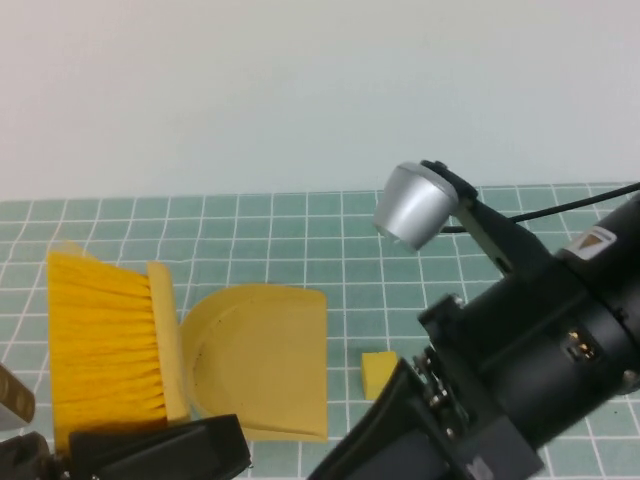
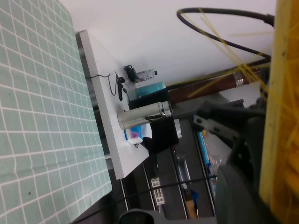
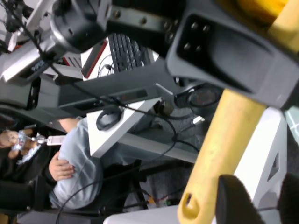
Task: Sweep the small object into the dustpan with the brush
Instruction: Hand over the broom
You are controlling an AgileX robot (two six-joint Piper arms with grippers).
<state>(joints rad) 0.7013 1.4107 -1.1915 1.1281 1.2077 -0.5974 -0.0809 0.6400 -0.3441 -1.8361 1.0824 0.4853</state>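
Cube-shaped, the small object [image 1: 377, 372] sits just right of the dustpan [image 1: 265, 365], so next the left gripper [image 1: 150, 450] (pinched tight on the brush [image 1: 110, 345]) must sweep it in while the right gripper [image 3: 224, 79], raised on the right, clamps the brush's handle.

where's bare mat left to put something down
Free: the far strip of mat behind the brush and dustpan. Crowded: the near edge, where the left gripper, shut on the brush, dustpan, small object and right arm sit close; right gripper holds the brush handle.
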